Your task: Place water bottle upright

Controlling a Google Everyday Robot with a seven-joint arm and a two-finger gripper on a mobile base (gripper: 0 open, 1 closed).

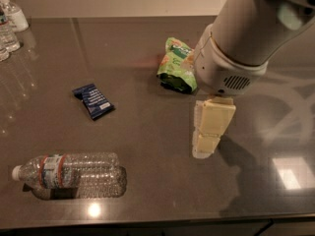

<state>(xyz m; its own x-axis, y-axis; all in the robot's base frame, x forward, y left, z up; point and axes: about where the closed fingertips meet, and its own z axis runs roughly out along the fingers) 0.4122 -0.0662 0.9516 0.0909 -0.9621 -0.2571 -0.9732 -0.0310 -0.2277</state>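
Observation:
The water bottle [69, 175] lies on its side at the front left of the dark table [147, 127], white cap pointing left, its bluish label edged in red-orange. My gripper [207, 144] hangs from the large white arm [246, 33] over the middle right of the table, well to the right of the bottle and not touching it. It holds nothing that I can see.
A green snack bag [176, 65] lies behind the gripper, partly hidden by the arm. A dark blue wrapped bar [93, 101] lies at centre left. A white pump bottle [13, 11] and small clear bottles [6, 36] stand at the back left corner. The table's front edge runs just below the bottle.

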